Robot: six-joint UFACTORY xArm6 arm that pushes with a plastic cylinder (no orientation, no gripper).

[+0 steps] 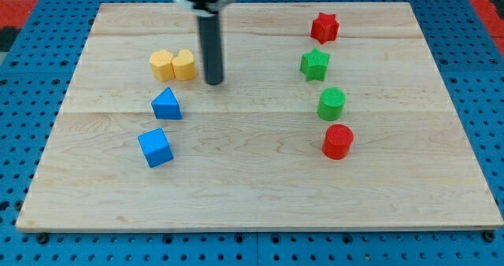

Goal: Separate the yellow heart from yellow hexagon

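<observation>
The yellow heart (184, 64) and the yellow hexagon (161, 64) sit side by side and touching at the upper left of the wooden board (252, 195), the hexagon on the view's left. My tip (213, 83) is on the board just to the right of the heart, a small gap apart from it.
A blue triangular block (166, 104) lies below the yellow pair, and a blue cube (155, 147) lower still. On the right stand a red star (324, 27), a green star (314, 64), a green cylinder (331, 104) and a red cylinder (338, 142).
</observation>
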